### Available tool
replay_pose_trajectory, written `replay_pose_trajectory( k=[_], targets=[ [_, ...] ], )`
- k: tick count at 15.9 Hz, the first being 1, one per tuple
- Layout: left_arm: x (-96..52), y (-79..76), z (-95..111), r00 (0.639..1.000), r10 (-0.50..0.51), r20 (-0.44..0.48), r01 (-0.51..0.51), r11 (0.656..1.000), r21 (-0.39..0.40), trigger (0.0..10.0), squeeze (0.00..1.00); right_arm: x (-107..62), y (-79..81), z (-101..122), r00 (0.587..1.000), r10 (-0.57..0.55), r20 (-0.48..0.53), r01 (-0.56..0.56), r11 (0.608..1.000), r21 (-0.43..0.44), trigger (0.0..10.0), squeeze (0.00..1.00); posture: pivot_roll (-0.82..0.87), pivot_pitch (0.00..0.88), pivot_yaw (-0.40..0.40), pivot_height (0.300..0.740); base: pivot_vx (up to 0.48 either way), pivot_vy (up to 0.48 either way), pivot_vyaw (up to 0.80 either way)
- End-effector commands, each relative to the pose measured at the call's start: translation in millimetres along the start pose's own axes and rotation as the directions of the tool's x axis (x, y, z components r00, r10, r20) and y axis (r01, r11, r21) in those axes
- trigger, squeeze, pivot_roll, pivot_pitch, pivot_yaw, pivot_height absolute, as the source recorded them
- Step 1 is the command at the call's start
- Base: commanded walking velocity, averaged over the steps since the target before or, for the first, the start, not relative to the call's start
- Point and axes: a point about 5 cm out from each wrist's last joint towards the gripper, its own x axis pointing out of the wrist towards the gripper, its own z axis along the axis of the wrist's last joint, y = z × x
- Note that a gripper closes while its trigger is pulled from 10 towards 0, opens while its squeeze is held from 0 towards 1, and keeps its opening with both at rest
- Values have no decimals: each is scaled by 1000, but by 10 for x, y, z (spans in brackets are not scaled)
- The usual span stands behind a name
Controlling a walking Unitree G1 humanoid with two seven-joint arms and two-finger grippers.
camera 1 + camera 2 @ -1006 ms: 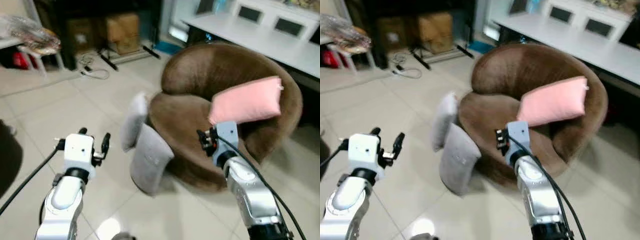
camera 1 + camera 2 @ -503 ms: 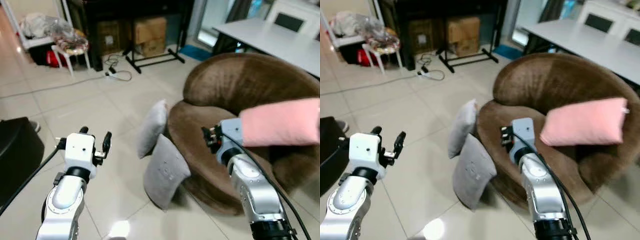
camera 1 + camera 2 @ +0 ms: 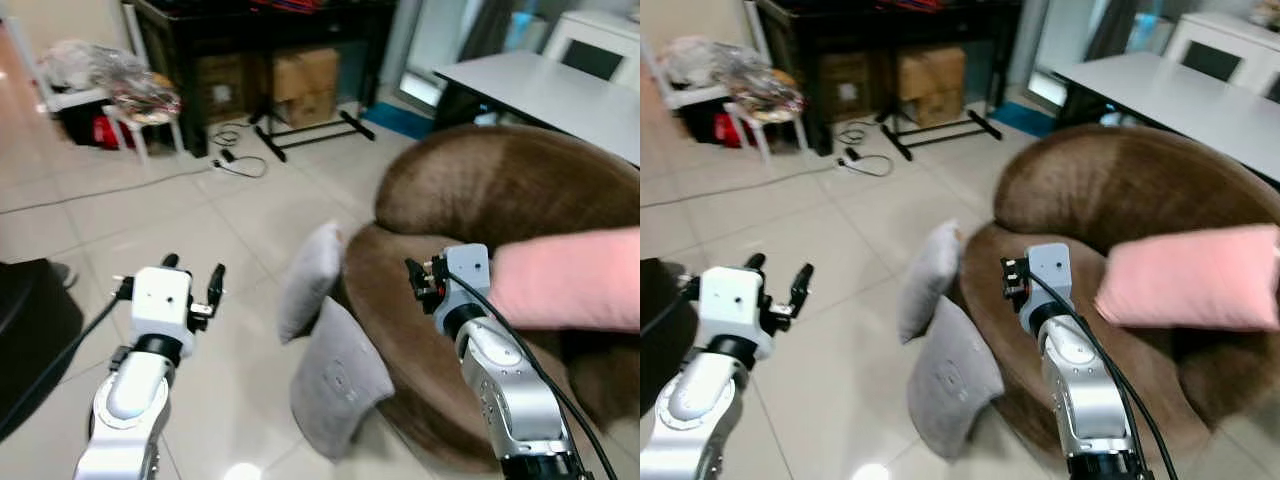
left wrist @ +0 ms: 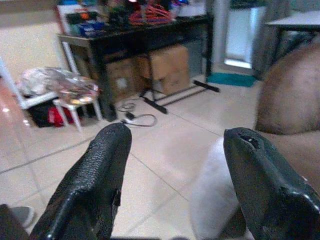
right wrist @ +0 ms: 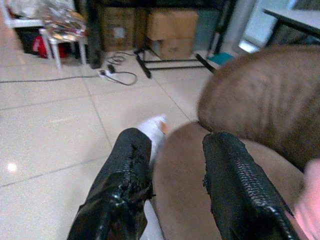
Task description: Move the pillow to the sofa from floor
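We see a pale tiled floor (image 3: 150,200) running back to a dark bench (image 3: 260,20) with cardboard boxes (image 3: 300,75) under it, and a white bench (image 3: 540,85) at the far right. A round brown sofa (image 3: 500,190) stands before us on the right, with a pink pillow (image 3: 570,280) lying on its seat. Two grey pillows are on the floor against the sofa's front edge: the nearer grey pillow (image 3: 338,378) leans tilted against it, and the farther grey pillow (image 3: 308,282) stands upright just behind, touching the sofa.

Our left hand (image 4: 172,175) hovers over the bare floor, well apart from the pillows, its two fingers spread wide and holding nothing. Our right hand (image 5: 172,190) is raised over the sofa's seat, just beside the pink pillow, its fingers parted and also empty.

A dark cable (image 3: 240,160) lies coiled on the floor near the boxes.
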Motion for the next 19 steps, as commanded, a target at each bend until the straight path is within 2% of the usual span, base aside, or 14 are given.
replay_pose_trajectory(
  k=[1,11,12,14,16,19],
  targets=[
    [-4,29,-4,1000,8,-6,-8,1000,3,10000,0,47,29,44,1000,18,7,-18,1000,3,10000,0,23,0,-106,740,379,0,0],
    [-4,30,-26,1000,16,-6,-16,1000,1,10000,0,114,22,13,1000,16,7,-16,999,29,10000,0,27,0,-108,740,366,0,0],
    [-7,26,-38,1000,14,-5,-14,1000,-1,10000,0,113,13,8,1000,9,7,-9,999,35,10000,0,27,0,-108,735,0,0,0],
    [-53,16,-117,1000,-16,-16,17,998,67,10000,0,105,-43,-9,1000,-8,23,8,1000,-3,10000,0,29,0,-112,715,0,0,0],
    [-73,27,-156,999,-23,-30,26,995,100,10000,0,105,-109,-50,999,-44,18,44,999,-13,10000,0,34,0,-114,690,0,0,0],
    [-60,42,-158,999,-36,-26,38,994,105,10000,0,123,-105,-59,998,-53,24,54,999,-9,10000,0,44,0,-88,660,0,0,0]
  ],
)
